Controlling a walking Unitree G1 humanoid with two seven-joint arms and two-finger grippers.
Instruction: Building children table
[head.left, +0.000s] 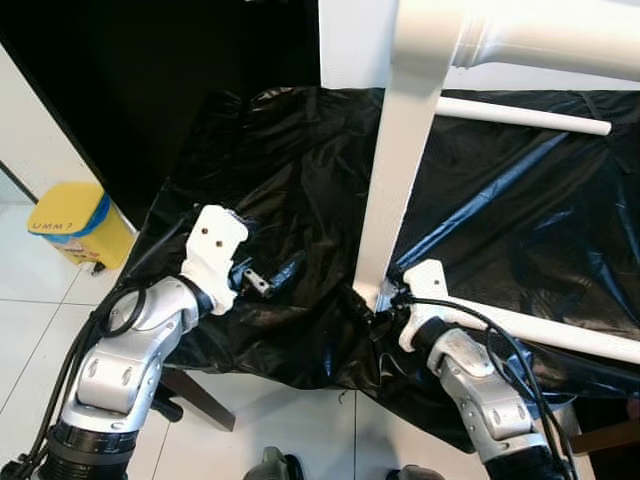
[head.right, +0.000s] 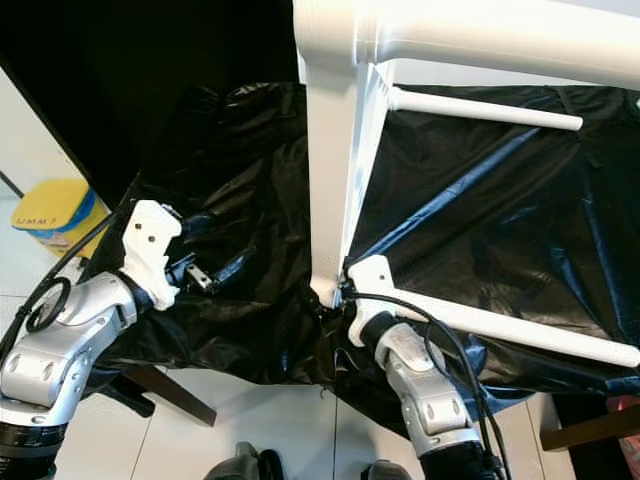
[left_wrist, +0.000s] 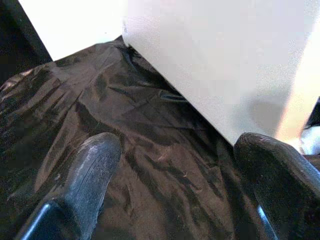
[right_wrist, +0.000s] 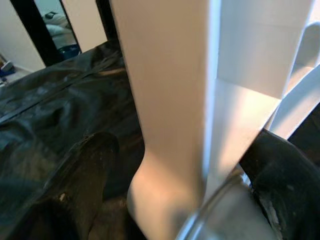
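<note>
A white table frame stands on a black plastic sheet. Its flat upright leg rises to a thick white top piece, with a thin round rail behind and a white bar lying along the sheet to the right. My right gripper is at the leg's foot. In the right wrist view the leg stands between the spread fingers, with a small gap on one side. My left gripper hovers open over the sheet left of the leg, its fingers holding nothing.
A yellow container stands on the white tiled floor at the left. The sheet hangs over the near edge of the work surface, with a dark wooden leg beneath. A dark opening lies behind at the upper left.
</note>
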